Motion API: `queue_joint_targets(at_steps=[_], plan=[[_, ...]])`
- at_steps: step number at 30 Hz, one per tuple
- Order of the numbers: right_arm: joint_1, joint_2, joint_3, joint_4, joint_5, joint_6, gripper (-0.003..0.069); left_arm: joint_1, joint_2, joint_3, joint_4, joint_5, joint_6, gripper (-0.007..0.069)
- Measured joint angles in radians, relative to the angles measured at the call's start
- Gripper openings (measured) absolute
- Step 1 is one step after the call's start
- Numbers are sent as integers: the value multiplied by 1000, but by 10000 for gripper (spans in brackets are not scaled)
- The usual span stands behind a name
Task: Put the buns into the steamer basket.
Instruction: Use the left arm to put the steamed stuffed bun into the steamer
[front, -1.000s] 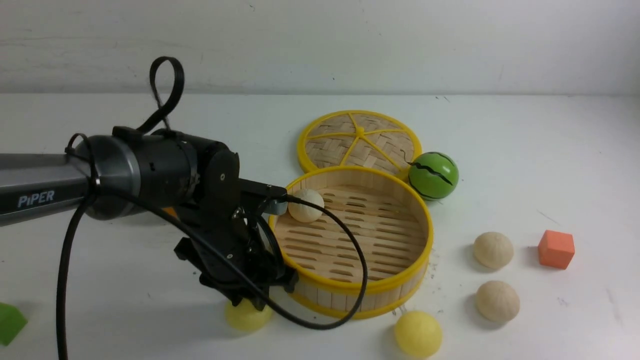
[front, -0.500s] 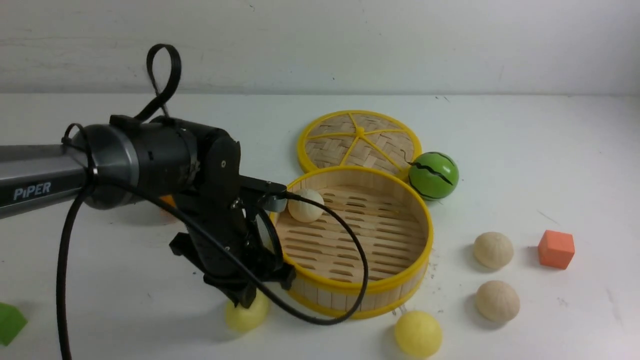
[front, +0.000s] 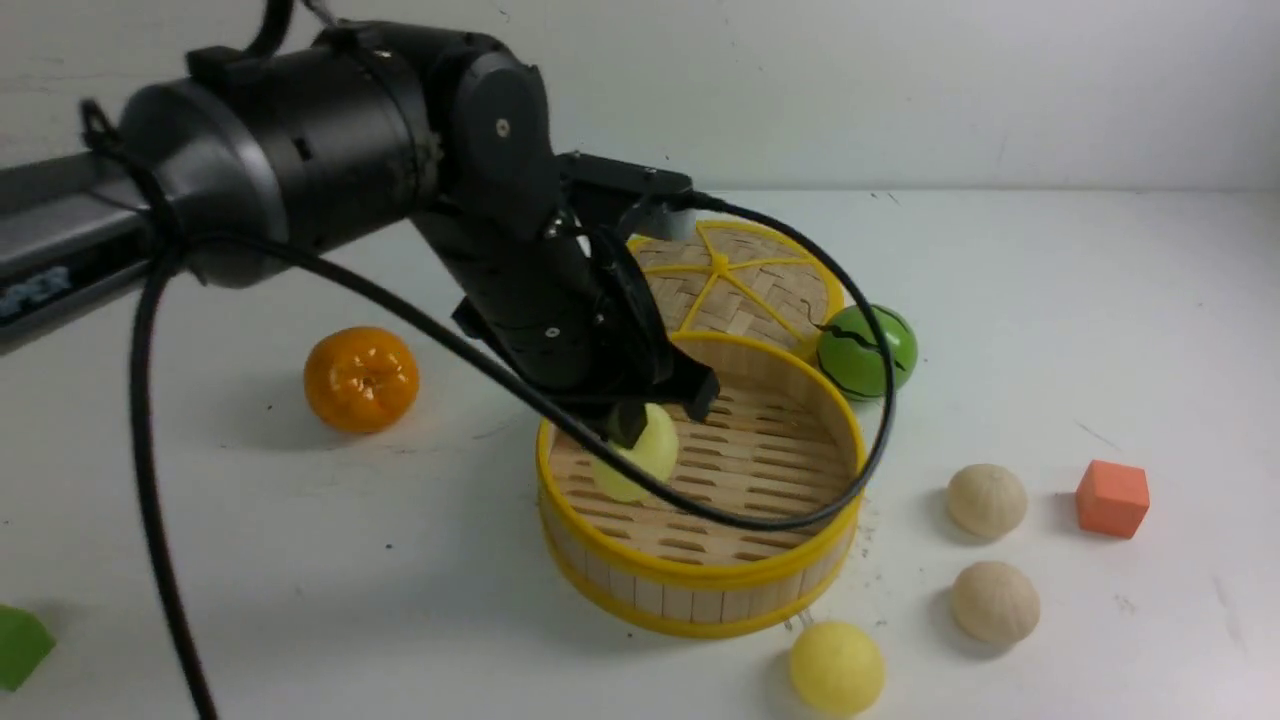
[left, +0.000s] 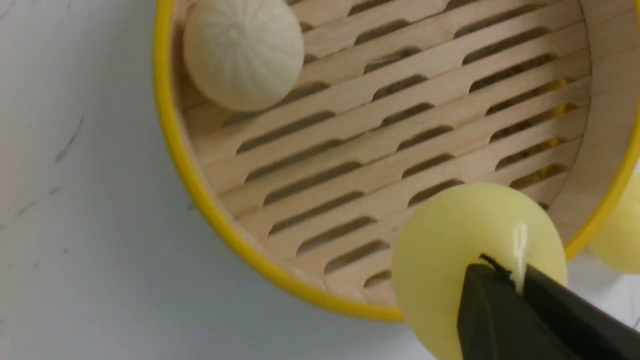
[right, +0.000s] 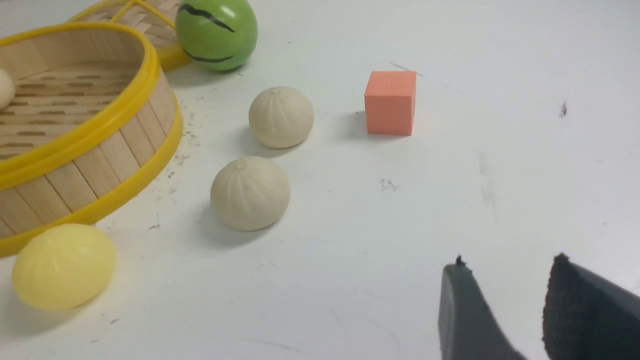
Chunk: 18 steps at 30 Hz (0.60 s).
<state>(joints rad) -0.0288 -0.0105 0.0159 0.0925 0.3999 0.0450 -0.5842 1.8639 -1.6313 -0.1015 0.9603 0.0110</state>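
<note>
Yellow bun (front: 640, 465) pinched in the left gripper (front: 628, 428), hanging over the basket (front: 700, 615) near its left wall. Can't tell if it touches the slats. Inside cream bun (left: 243, 52) sits against the wall. Right of the basket on the white table (front: 250, 560): far cream bun (front: 987, 500), near cream bun (front: 995, 601), and second yellow bun (front: 836, 667) by the front rim. Right gripper (right: 509, 260) spread, nothing in it. Lid (front: 740, 275) lies behind the basket, striped green ball (front: 866, 352) beside it. Orange (front: 361, 379) to the left, orange cube (front: 1112, 498) far right. Left arm (front: 300, 150) and cable (front: 150, 400) block the basket's back-left part. White wall (front: 900, 90) behind.

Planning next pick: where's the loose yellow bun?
Front view, right side: the loose yellow bun sits between the steamer basket's near rim and a cream bun.
</note>
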Motion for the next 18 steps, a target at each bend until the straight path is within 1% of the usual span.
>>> queue_joint_targets(at_steps=[3,6,10,13,14,15,16,17,18], plan=[[0,0,0,0,0,0,241,-5,91,-65,36,4,0,-13],[0,0,0,0,0,0,241,-5,185,-129,102,48,0,-12],[0,0,0,0,0,0,241,-5,238,-164,121,73,0,15],[0,0,0,0,0,0,241,-5,253,-174,128,73,0,117],[0,0,0,0,0,0,241,-5,253,-175,128,74,0,134],[0,0,0,0,0,0,241,-5,253,-176,132,74,0,211],[0,0,0,0,0,0,241,-5,252,-178,132,75,-1,262],[0,0,0,0,0,0,241,-5,251,-180,132,76,-11,304],[0,0,0,0,0,0,241,-5,250,-182,132,77,-11,314]])
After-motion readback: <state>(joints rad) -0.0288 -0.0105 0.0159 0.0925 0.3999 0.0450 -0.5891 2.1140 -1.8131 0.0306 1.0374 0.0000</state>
